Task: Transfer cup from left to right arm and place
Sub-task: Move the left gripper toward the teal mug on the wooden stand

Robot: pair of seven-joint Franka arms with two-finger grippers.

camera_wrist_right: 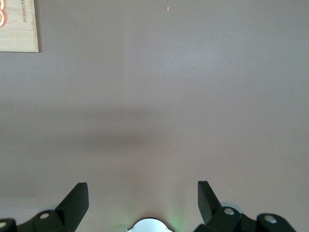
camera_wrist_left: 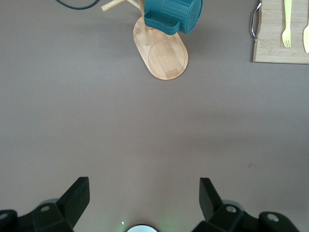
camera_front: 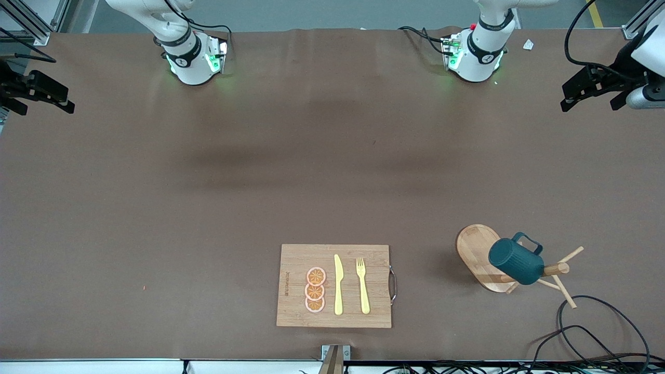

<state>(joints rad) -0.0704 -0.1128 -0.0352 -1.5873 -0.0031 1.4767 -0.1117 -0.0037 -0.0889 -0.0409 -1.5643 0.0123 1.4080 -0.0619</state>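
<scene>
The dark teal ribbed cup [camera_front: 515, 261] hangs tilted on a peg of a wooden mug rack [camera_front: 475, 249] near the left arm's end of the table. It also shows in the left wrist view [camera_wrist_left: 174, 14], above the rack's oval base [camera_wrist_left: 166, 58]. My left gripper [camera_front: 589, 101] is raised over the left arm's end of the table, open and empty [camera_wrist_left: 145, 193], well away from the cup. My right gripper [camera_front: 44, 104] is raised over the right arm's end, open and empty [camera_wrist_right: 142, 195].
A wooden cutting board [camera_front: 296, 306] with a metal handle lies near the front camera's edge at mid-table. It carries orange slices [camera_front: 315, 290], a yellow knife [camera_front: 338, 285] and a yellow fork [camera_front: 362, 285]. Black cables [camera_front: 597, 332] loop beside the rack.
</scene>
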